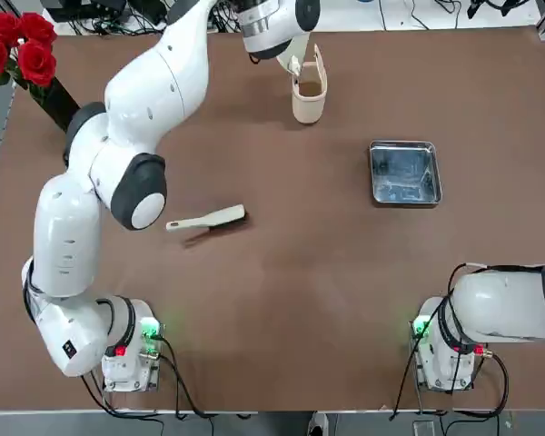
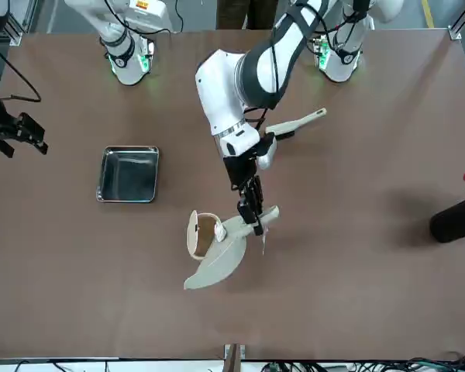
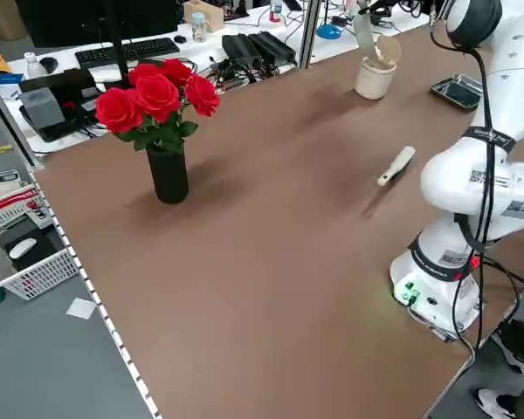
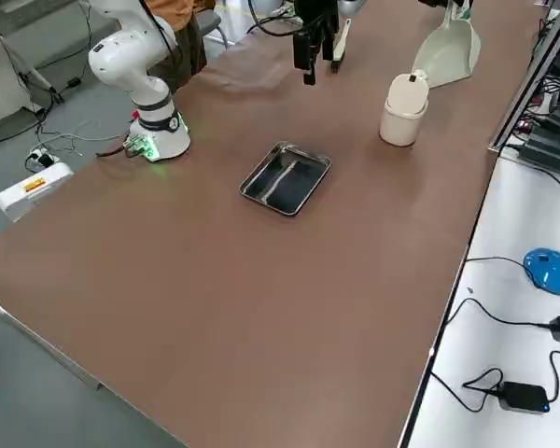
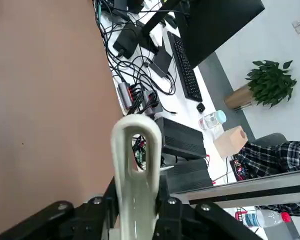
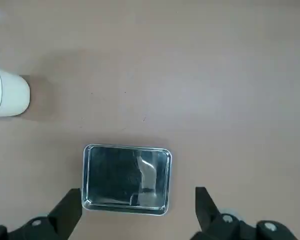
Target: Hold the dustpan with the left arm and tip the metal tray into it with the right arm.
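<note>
My left jaws (image 5: 136, 220) are closed on the handle of the dustpan (image 2: 223, 256), held beside the open bin (image 2: 204, 235). My right jaws (image 6: 140, 215) stand wide, empty, near the metal tray (image 6: 127, 179), which lies flat on the counter (image 6: 200, 100).

Bare tabletop (image 1: 300, 300) surrounds the metal tray (image 1: 405, 173), open to a gripper from every side. Between it and the dustpan (image 2: 221, 260), the lidded bin (image 4: 404, 112) stands in the way.
</note>
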